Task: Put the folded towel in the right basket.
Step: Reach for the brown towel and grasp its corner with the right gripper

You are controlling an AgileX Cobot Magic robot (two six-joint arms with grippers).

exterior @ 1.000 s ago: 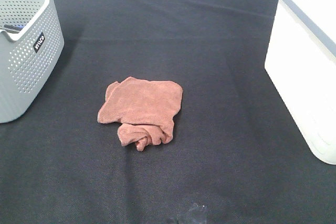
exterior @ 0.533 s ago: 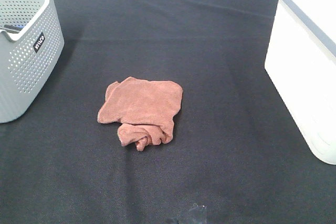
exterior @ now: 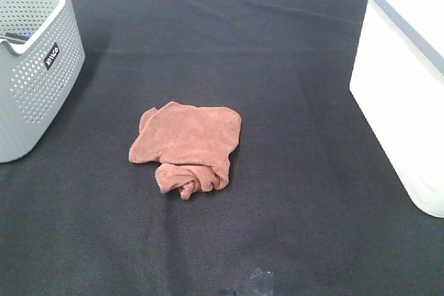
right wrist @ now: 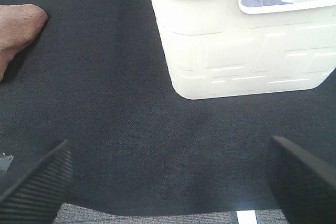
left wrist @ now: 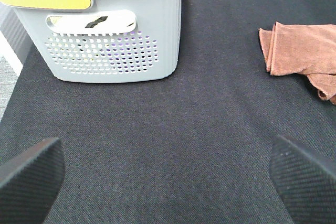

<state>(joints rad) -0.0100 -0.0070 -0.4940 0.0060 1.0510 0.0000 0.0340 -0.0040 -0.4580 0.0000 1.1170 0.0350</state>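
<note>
Folded towel [exterior: 187,145] lies mid black table [exterior: 277,67], well apart from white right basket [exterior: 402,88] and grey perforated basket [exterior: 35,81]. Terracotta, rumpled, flat fold with near edge bunched. Left gripper [left wrist: 168,177] and right gripper [right wrist: 168,177] both have jaws spread wide.

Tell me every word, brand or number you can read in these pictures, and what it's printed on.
Grey perforated basket: a small dark label with white letters sits on its side, too small and tilted to read.
White basket: no writing visible.
Towel: no writing visible.
Black table cover: no writing visible.
</note>
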